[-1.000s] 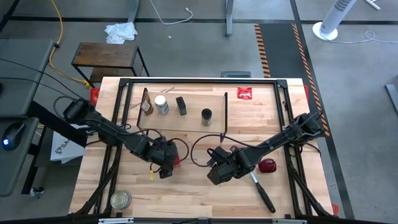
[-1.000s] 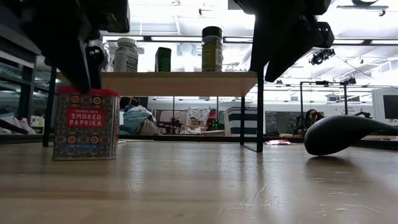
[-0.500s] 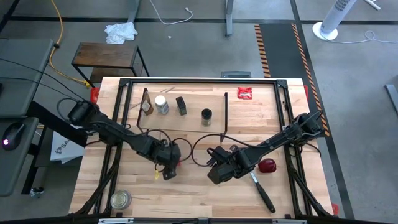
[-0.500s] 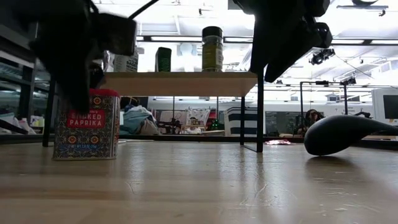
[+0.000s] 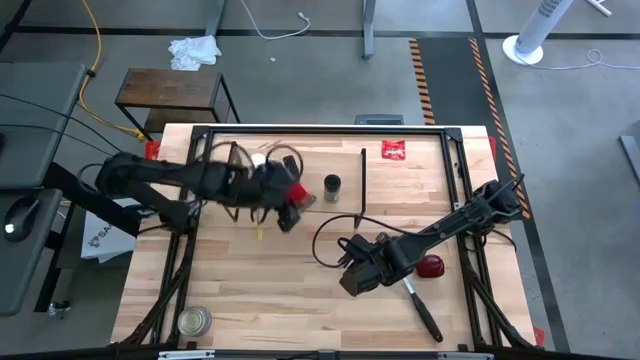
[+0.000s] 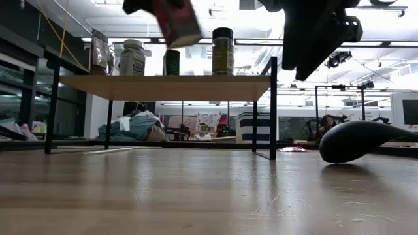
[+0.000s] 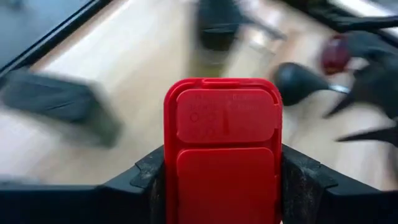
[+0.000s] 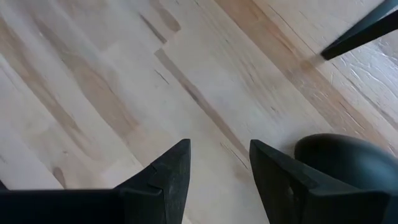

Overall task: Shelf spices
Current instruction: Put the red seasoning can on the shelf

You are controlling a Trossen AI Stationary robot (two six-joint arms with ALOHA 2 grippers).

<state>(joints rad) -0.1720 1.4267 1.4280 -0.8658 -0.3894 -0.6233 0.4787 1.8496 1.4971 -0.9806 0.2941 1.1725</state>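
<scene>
My left gripper (image 5: pixel 290 207) is shut on the red square tin (image 5: pixel 295 192), which hangs tilted in the air above the shelf's front edge (image 6: pixel 176 19). The shelf (image 6: pixel 163 87) has a plywood top on black wire legs. On it stand a brown bottle (image 6: pixel 99 55), a white-capped jar (image 6: pixel 132 57), a small dark box (image 6: pixel 171 62) and a dark-lidded jar (image 6: pixel 223 51). In the high view my left arm covers part of the shelf (image 5: pixel 345 170). My right gripper (image 5: pixel 352 280) hovers open over the bare table right of centre, with nothing between its fingers (image 8: pixel 217 168). My left gripper pinches the red tin between its two fingers by two opposite side walls (image 7: pixel 168 168), just below the red lid (image 7: pixel 222 118). One finger (image 7: pixel 144 182) stands at each side. The fingers slant down from above. The tin is lifted clear of table and shelf, tilted.
A dark utensil with a metal shaft and a black handle (image 5: pixel 422 310) lies beside my right gripper. A clear glass jar with a metal lid (image 5: pixel 193 321) stands at the near left corner. A flat red packet (image 5: pixel 394 150) lies at the far right.
My left gripper has shut on the red tin, lifted it off the table and carried it up and toward the far edge, above the shelf's height. The tin stood upright on the table and now hangs tilted. The move is fast and blurred.
</scene>
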